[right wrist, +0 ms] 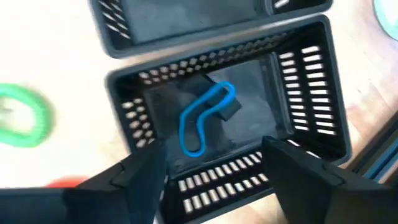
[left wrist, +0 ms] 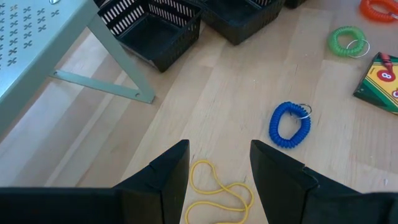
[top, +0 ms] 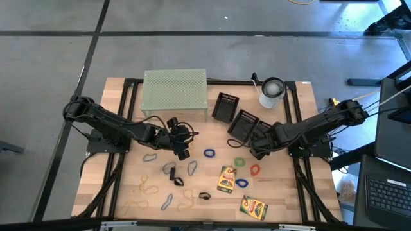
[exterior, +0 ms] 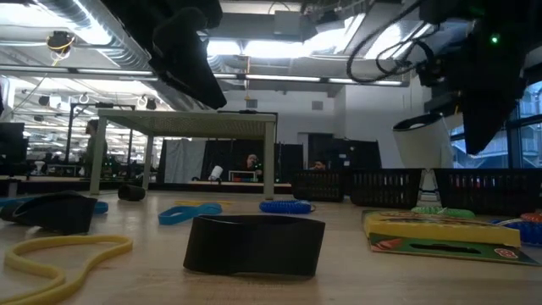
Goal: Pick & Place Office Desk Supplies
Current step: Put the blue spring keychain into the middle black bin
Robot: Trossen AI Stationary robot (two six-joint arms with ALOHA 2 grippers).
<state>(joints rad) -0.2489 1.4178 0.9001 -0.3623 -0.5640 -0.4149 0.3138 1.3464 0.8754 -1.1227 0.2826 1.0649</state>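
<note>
The right claw (right wrist: pixel 214 171) hangs over a black slotted basket (top: pixel 244 123) at about two o'clock on the counter (top: pixel 289 192), its two fingers spread apart with nothing between them. Below it, on the basket floor, a blue rubber band (right wrist: pixel 204 119) lies loose beside a small dark piece — free of the fingers. A second black basket (top: pixel 225 106) stands just beside the first, toward twelve o'clock, and a white cup (top: pixel 271 92) sits at the counter's one o'clock corner.

The left claw (left wrist: pixel 219 165) hovers left of centre, at roughly ten o'clock, fingers apart and empty. A yellow rubber band (left wrist: pixel 217 193) lies on the wood directly under the gap between them. Ahead of it sits a blue coil band (left wrist: pixel 289 124), with a green coil band (left wrist: pixel 345 41) farther on, and the edge of a crayon box (left wrist: pixel 380 78) near that.

The pale green perforated rack (top: pixel 174 90) stands at twelve o'clock. From above, the remaining supplies are scattered across the lower half of the counter: one crayon box at centre, a second crayon box (top: pixel 253 208) toward five o'clock, a red band (top: pixel 255 170) at about four o'clock, tan bands (top: pixel 148 188) around seven o'clock, and several dark clips and bands between six and eight o'clock.
</note>
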